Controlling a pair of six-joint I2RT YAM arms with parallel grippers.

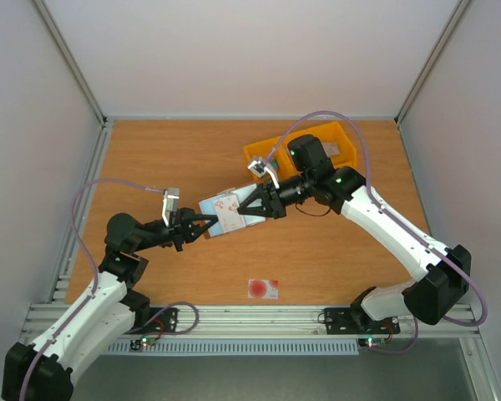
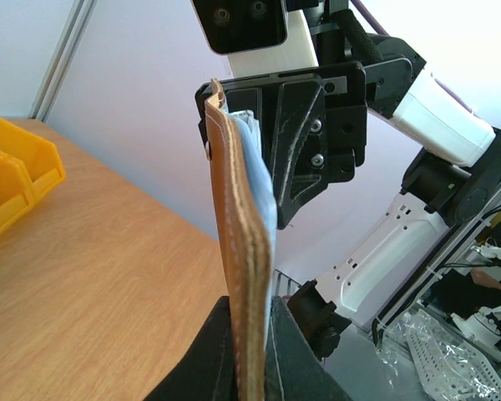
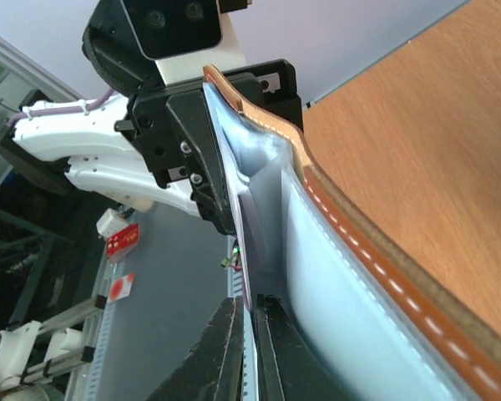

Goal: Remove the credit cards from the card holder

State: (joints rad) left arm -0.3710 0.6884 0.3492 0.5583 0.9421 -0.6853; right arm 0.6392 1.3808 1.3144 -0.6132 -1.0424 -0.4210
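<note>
The brown leather card holder (image 1: 213,205) hangs in the air between my two arms, spread open with its grey-blue lining (image 3: 342,276) showing. My left gripper (image 1: 207,224) is shut on one end of it, and in the left wrist view the leather edge (image 2: 238,209) stands upright between those fingers (image 2: 221,334). My right gripper (image 1: 249,209) is shut on the thin edge of a whitish credit card (image 3: 245,259) that still sits partly in a pocket. Another credit card (image 1: 263,289), pale with a red round spot, lies flat on the table near the front edge.
A yellow plastic bin (image 1: 296,149) stands at the back right of the wooden table, under the right arm, and also shows in the left wrist view (image 2: 8,180). White walls close the sides and back. An aluminium rail (image 1: 259,322) runs along the front.
</note>
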